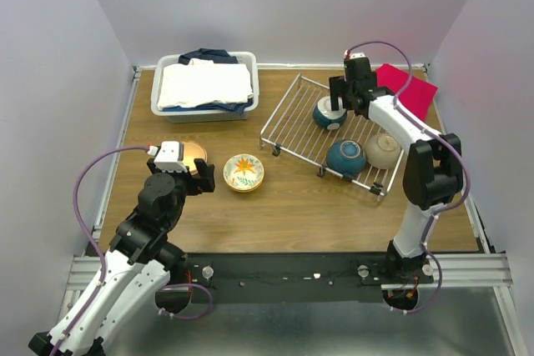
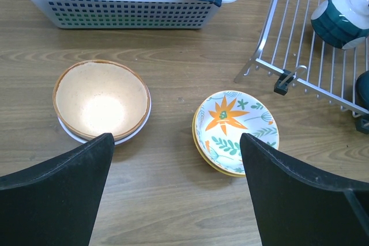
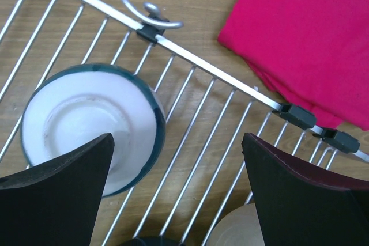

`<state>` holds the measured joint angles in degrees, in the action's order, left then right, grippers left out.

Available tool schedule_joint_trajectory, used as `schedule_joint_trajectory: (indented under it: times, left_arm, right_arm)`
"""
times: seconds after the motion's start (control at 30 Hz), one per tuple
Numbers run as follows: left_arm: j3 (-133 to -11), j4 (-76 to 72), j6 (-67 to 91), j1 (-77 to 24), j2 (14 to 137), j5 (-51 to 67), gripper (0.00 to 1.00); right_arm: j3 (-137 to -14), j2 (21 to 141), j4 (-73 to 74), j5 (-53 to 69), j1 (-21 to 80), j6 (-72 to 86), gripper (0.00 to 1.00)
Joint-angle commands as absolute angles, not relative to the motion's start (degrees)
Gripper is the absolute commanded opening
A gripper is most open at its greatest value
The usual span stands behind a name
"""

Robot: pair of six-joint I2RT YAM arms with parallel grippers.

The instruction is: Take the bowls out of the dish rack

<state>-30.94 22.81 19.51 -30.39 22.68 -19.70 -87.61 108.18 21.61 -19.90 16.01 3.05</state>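
The silver wire dish rack holds three bowls: a teal one lying bottom-up at the back, a teal one at the front and a cream one on the right. On the table stand an orange-inside bowl stacked on another, and a floral bowl stacked on a yellow one. My right gripper is open above the rack, just right of the back teal bowl. My left gripper is open and empty, high between the two stacks.
A white plastic bin of folded cloth stands at the back left. A pink cloth lies at the back right beside the rack. Black clips and a hook sit on the rack's rim. Walls close in the table.
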Motion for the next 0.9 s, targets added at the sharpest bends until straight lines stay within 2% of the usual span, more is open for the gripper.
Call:
schedule_joint_trajectory:
  times: [0.0, 0.3, 0.87]
  left_arm:
    - [-30.8, 21.7, 18.9, -30.3, 23.0, -20.5, 0.99]
    - [-31.0, 22.0, 18.9, -30.2, 23.7, -20.8, 0.99]
    - [-30.9, 22.3, 18.8, -30.2, 22.9, -22.5, 0.99]
  right_arm:
    - [-84.6, 101.3, 20.5, -15.2, 18.1, -3.6, 0.99]
    - [-77.4, 99.1, 17.9, -17.7, 27.7, -19.2, 0.99]
    - [-78.8, 111.9, 7.9, -34.2, 34.2, -29.4, 1.00]
